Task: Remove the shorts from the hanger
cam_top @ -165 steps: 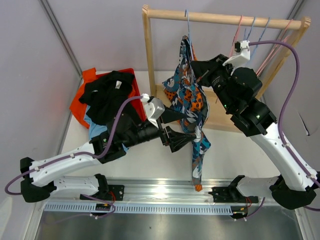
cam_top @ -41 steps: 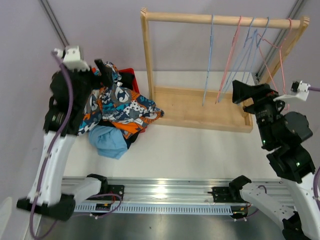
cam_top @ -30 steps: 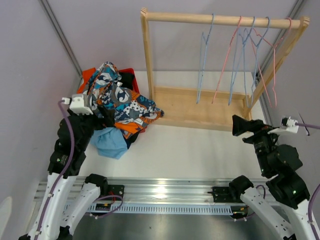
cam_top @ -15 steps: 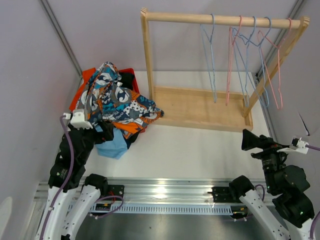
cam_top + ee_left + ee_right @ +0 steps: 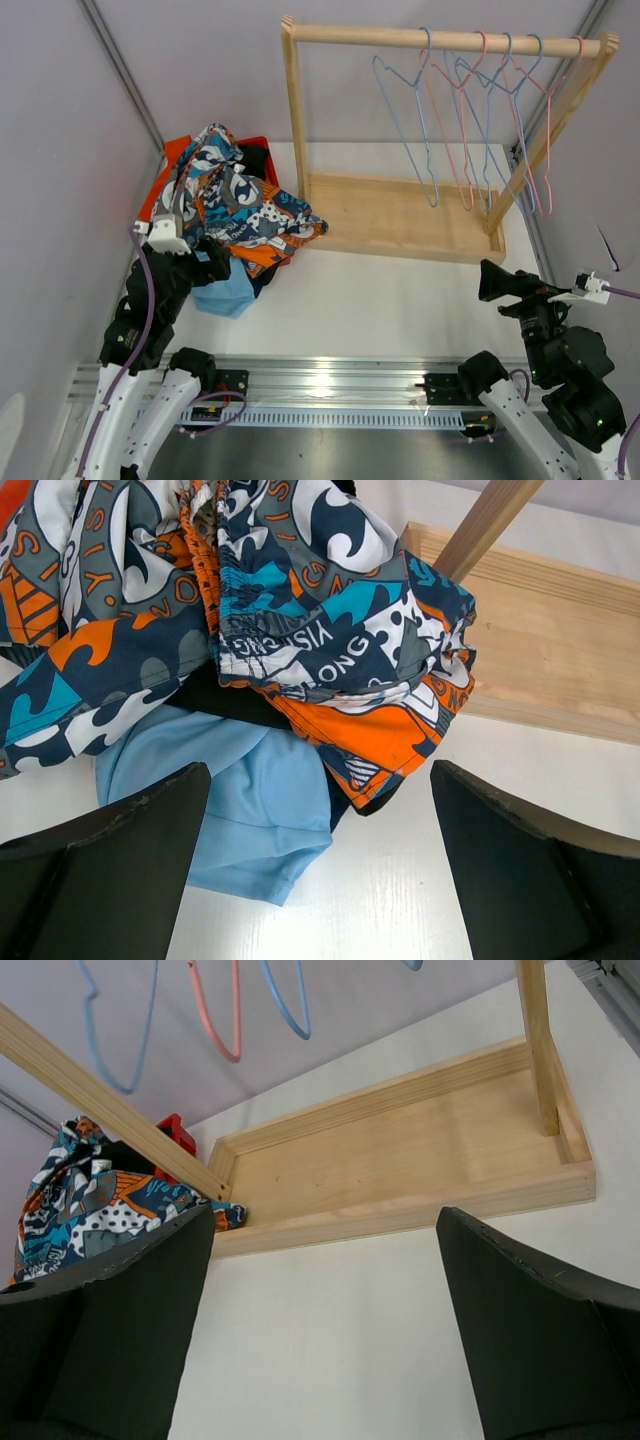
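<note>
The shorts lie in a heap at the table's back left. The patterned shorts (image 5: 240,205) (image 5: 300,610) are on top, over light blue shorts (image 5: 226,291) (image 5: 225,800), with orange cloth (image 5: 160,180) and black cloth (image 5: 254,160) behind. Several bare wire hangers (image 5: 470,120) (image 5: 215,1020) hang on the wooden rack's rail. My left gripper (image 5: 208,266) (image 5: 320,880) hovers open just in front of the heap, nothing between its fingers (image 5: 110,870). My right gripper (image 5: 498,281) (image 5: 325,1330) stands open and empty over the white table at the near right.
The wooden rack's base tray (image 5: 400,215) (image 5: 400,1170) sits at the back centre, its left post (image 5: 296,110) next to the heap. A red bin edge (image 5: 262,145) shows behind the clothes. Grey walls close in left and right.
The right arm has drawn back toward the near edge, the left one has moved left. The bare hangers keep swinging on the rail. The heap has not moved.
</note>
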You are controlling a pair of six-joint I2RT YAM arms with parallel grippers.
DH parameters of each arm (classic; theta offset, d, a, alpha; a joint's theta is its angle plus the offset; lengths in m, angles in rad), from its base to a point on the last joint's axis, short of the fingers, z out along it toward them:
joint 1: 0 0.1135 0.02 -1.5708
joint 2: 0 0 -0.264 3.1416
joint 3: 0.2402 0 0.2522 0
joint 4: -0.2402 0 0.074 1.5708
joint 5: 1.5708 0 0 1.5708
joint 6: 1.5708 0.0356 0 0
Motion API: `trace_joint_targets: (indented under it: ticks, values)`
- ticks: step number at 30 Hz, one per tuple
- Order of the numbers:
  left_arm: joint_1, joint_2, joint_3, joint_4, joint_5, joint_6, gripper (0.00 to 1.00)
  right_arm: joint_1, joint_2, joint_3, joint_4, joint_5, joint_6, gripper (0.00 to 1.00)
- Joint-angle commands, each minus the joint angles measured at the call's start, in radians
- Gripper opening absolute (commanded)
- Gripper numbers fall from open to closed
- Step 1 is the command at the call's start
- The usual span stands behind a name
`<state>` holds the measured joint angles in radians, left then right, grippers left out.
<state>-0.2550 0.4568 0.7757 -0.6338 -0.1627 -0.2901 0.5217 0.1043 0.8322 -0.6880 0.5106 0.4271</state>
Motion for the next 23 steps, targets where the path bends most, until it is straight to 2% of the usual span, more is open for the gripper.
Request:
trace_joint_targets:
  ticks: [1,19,23]
  values:
    - [-0.009,0.020,-0.003,0.016,-0.005,-0.012,0.98,0.001,0.006,-0.001,0.015,-0.012,-0.017,0.99]
    - [-0.010,0.060,0.028,-0.012,-0.032,-0.023,0.99,-0.005,-0.008,-0.007,0.033,-0.060,-0.030,0.99]
    - [-0.010,0.109,0.065,-0.021,-0.084,-0.023,0.99,-0.005,-0.003,-0.012,0.044,-0.084,-0.044,0.99]
